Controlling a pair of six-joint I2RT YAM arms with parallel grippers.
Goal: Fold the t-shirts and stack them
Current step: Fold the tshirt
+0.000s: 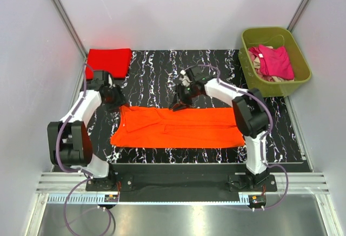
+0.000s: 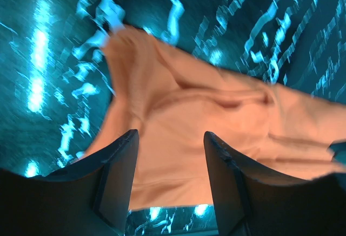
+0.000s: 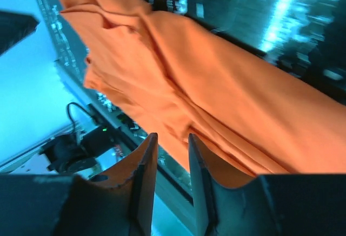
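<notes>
The orange t-shirt [image 1: 178,128] lies flat on the bench [image 1: 162,65], in the near half, close to my two arms. It is bright orange and spread out into a long, wide strip that runs from left to right. Its left end is wider and has a pointy corner near the front edge. There are soft wrinkles and a few folds in the middle. In the left wrist camera the same shirt [image 2: 205,122] looks paler, like peach, and its cloth is bunched up in ridges. In the right wrist camera it [image 3: 216,100] is a strong orange with long creases.

The left gripper [image 1: 116,102] is at the far left corner of the shirt. Its two fingers [image 2: 116,176] stand wide apart, and I see cloth below the gap, but nothing is pinched. The right gripper [image 1: 180,102] is at the far edge of the shirt, about in the middle. Its fingers [image 3: 143,182] are a little bit apart, with a thin gap, and I see no cloth held in it.

A red t-shirt [image 1: 110,61] sits folded in the far left corner of the bench. At the far right is a green tub [image 1: 246,63]. Inside it lie a pink t-shirt [image 1: 275,61] and a beige one [image 1: 259,74], all crumpled.
</notes>
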